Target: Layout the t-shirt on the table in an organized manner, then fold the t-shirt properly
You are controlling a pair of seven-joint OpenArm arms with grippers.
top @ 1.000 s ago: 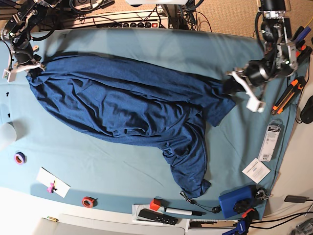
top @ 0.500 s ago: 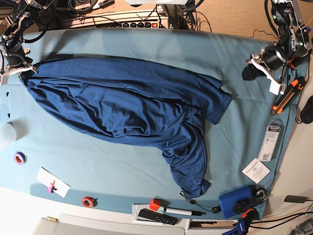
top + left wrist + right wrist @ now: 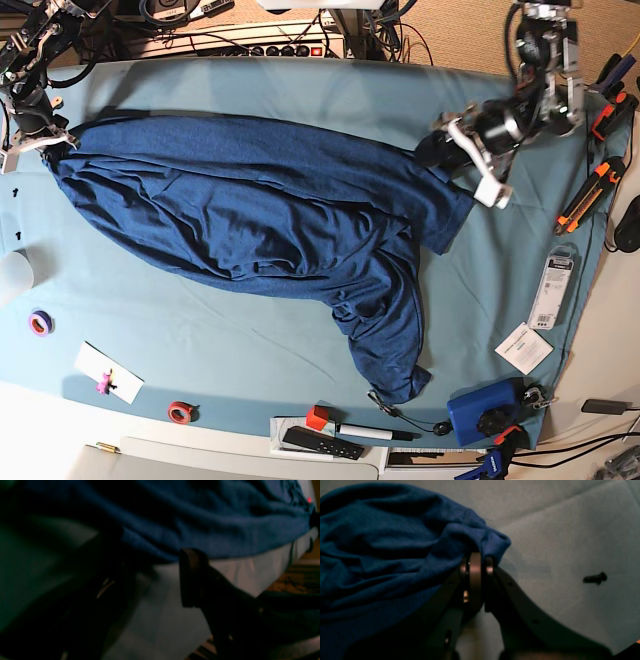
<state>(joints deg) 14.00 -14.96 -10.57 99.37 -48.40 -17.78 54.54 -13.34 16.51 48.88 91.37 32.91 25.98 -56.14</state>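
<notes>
Base view: bright, even overhead light, sharp focus, soft short shadows beside the t-shirt (image 3: 270, 215) on the table (image 3: 250, 340). Left wrist view: very dim, heavily blurred, foreground nearly black, small red glow at upper right. Right wrist view: dim, soft focus, foreground blurred, bottom edge in deep shadow.

The counter (image 3: 250, 340), covered in light teal cloth, carries the rumpled navy t-shirt (image 3: 260, 215) spread across its middle. Along its edges lie a purple tape roll (image 3: 40, 322), a red tape roll (image 3: 181, 411), a white card (image 3: 108, 372), a blue box (image 3: 484, 410), a black marker (image 3: 375, 432) and an orange cutter (image 3: 590, 197).
</notes>
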